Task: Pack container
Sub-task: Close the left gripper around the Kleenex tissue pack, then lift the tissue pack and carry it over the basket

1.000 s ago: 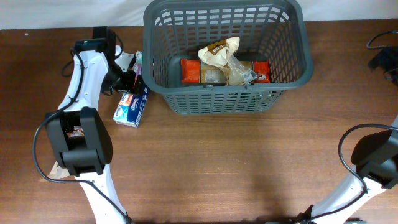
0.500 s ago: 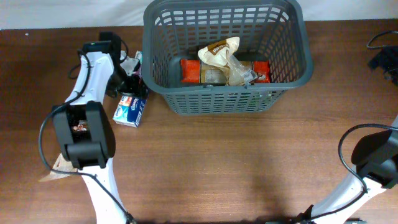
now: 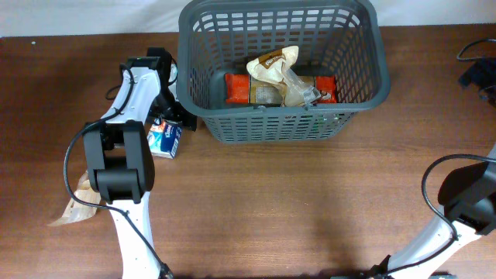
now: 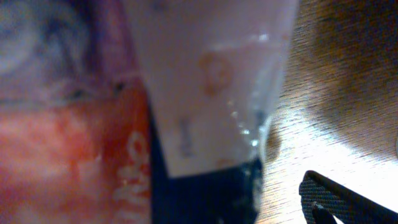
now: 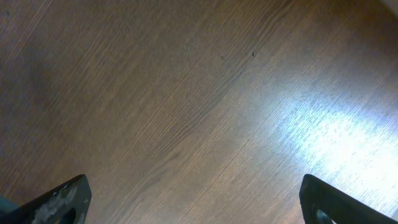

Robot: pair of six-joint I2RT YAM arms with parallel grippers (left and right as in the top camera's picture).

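The container, a dark grey slotted basket (image 3: pixel 283 124), stands at the back centre. It holds a red package (image 3: pixel 239 87), a tan bag (image 3: pixel 273 66) and clear wrap. A blue and white pack (image 3: pixel 164 137) lies on the table by its left front corner. My left gripper (image 3: pixel 177 115) is low, open around that pack. In the left wrist view a white, pink, red and dark blue package (image 4: pixel 186 124) fills the frame, very close. One finger (image 4: pixel 323 199) stands apart from its edge. My right gripper (image 5: pixel 193 199) is open over bare wood.
A crumpled tan paper piece (image 3: pixel 74 208) lies at the left front by the left arm's base. Black cables and a dark object (image 3: pixel 480 74) sit at the right edge. The right arm (image 3: pixel 465 198) stands at the front right.
My left arm has moved lower and slightly right, near the basket's left wall. The blue and white pack has shifted slightly. The right arm has not moved.
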